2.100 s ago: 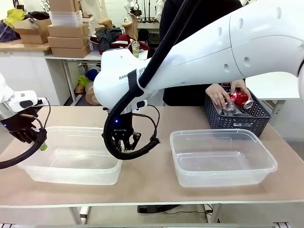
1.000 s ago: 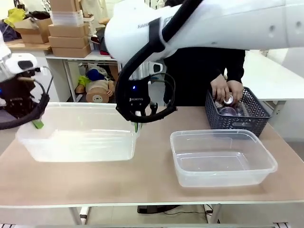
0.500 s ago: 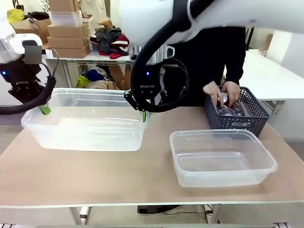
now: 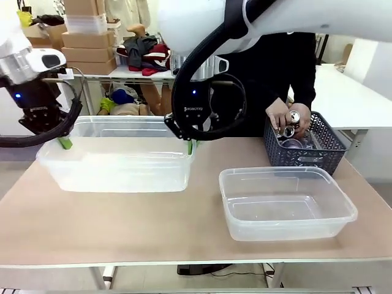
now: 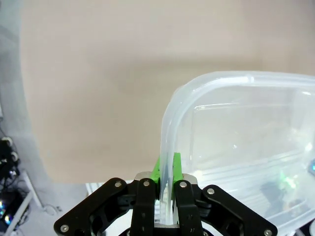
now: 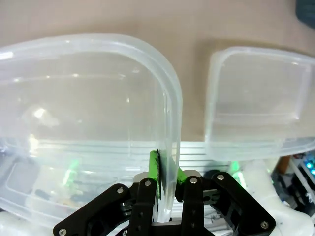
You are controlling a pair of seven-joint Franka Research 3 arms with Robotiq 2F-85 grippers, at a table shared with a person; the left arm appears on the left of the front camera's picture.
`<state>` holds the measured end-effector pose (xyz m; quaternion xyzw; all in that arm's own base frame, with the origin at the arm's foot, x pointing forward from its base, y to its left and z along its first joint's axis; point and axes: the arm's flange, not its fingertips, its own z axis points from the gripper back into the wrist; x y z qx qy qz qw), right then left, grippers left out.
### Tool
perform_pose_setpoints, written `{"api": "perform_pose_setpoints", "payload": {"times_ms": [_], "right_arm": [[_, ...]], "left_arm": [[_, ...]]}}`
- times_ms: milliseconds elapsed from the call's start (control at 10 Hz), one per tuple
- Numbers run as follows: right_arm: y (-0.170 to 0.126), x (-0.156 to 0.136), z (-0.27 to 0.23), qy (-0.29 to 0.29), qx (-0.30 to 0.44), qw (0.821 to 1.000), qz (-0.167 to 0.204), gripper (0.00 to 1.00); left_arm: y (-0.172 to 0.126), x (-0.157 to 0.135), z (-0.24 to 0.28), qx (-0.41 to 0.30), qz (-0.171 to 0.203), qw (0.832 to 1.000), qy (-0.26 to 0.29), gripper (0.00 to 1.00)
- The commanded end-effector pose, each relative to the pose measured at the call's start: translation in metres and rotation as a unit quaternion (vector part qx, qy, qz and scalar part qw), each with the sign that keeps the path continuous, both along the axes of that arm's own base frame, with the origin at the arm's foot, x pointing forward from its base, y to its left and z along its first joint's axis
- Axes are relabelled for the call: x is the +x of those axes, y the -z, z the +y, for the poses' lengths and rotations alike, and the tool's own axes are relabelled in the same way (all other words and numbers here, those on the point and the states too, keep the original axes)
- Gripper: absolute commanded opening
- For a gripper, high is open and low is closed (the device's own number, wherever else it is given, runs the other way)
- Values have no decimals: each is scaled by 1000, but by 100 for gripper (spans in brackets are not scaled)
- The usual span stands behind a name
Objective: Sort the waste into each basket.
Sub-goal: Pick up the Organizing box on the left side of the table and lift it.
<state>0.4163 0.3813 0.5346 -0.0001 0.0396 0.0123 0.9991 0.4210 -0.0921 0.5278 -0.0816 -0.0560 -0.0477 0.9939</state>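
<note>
Front view: the clear tub (image 4: 116,168) is held above the desk (image 4: 122,233), its long axis spanned by the left pincer (image 4: 62,143) and the right pincer (image 4: 191,146).
Left wrist view: the pincer is clenched on the end wall.
Right wrist view: the opposite wall is clamped likewise, and the second tub (image 6: 256,93) is seen just beyond.

A pale tan, wood-look surface (image 4: 122,226) runs the full width of the front view, its near edge lying along the bottom of the picture. A clear plastic tub (image 4: 343,223) with rounded corners sits flat on it toward the near right corner. Just behind that tub, a dark blue-grey lattice basket (image 4: 306,160) stands at the far right edge.
</note>
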Motion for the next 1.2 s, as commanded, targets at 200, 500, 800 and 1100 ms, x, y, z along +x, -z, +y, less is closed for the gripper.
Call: {"api": "perform_pose_setpoints", "payload": {"times_ms": [200, 500, 800, 1100], "right_arm": [[18, -22, -109, -62, -23, 998, -4, 5], [39, -29, -160, -76, 3, 997, 10, 5], [43, -17, -186, -55, 56, 997, 7, 5], [44, -3, -197, -53, 71, 996, -1, 5]], "left_arm": [[-24, 55, -87, -54, 23, 998, 18, 6], [-2, 68, -130, -33, 53, 997, 42, 6], [13, 59, -149, -1, 33, 999, 41, 6], [16, 40, -153, 9, 14, 999, 28, 6]]}}
